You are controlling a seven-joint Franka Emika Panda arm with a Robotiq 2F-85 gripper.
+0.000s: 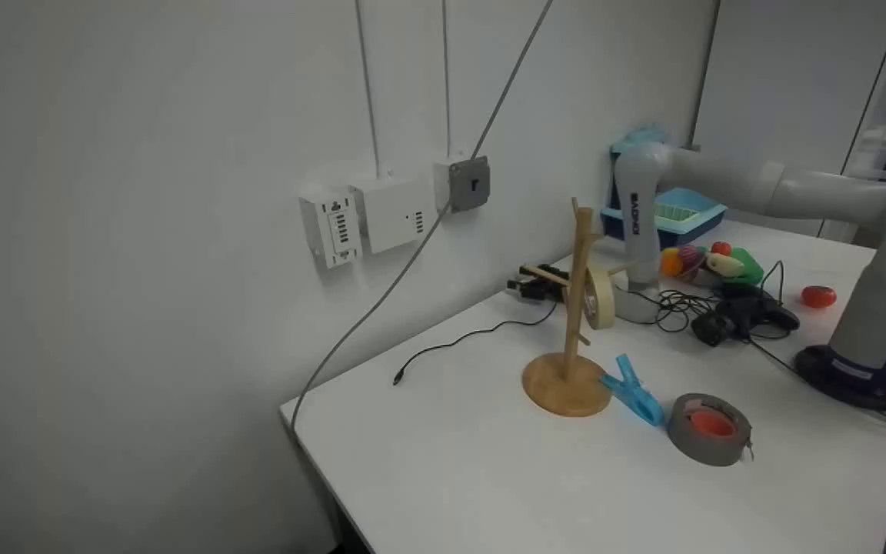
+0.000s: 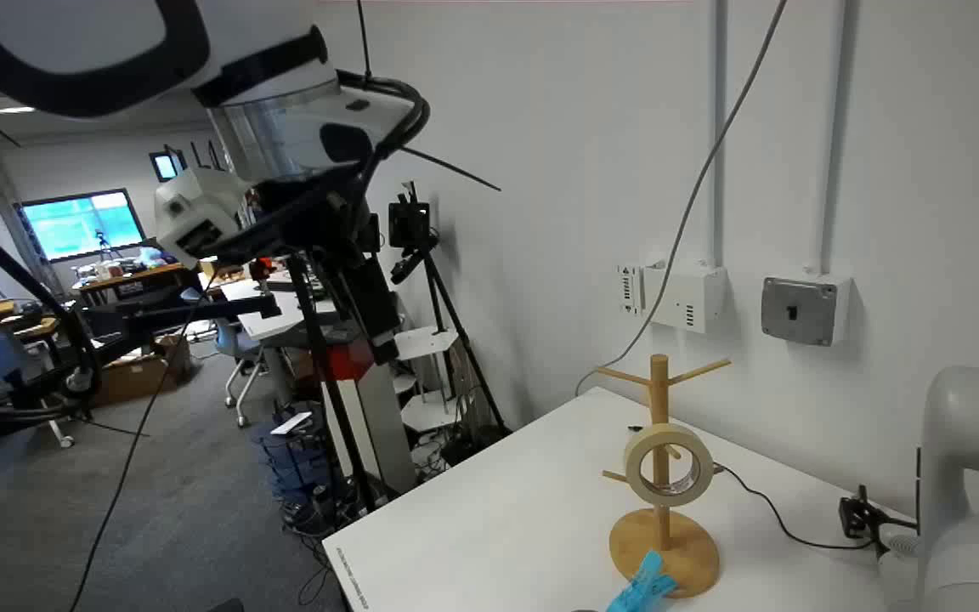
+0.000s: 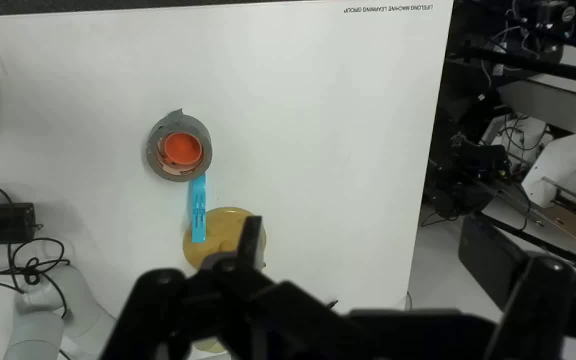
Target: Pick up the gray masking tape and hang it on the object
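Observation:
The gray masking tape (image 1: 698, 446) lies flat on the white table, and the wrist view shows it too (image 3: 205, 145). A small red round item (image 3: 183, 148) sits in its hole. The wooden stand (image 1: 575, 308) stands upright behind the tape and also shows in an exterior view (image 2: 659, 393). A beige tape roll (image 2: 638, 463) hangs on one of its pegs. In the wrist view my gripper (image 3: 369, 245) is open and empty, high above the table; its left finger partly covers the stand's base (image 3: 223, 225). In an exterior view the gripper (image 2: 336, 314) is up at the left, away from the stand.
A blue clip (image 1: 635, 392) lies between the tape and the stand's base, touching or nearly touching both. Another white arm (image 1: 643, 208), a black device with cables (image 1: 743, 317), a toy tomato (image 1: 818, 296) and a blue basin (image 1: 677, 219) are farther back. A wall borders the table.

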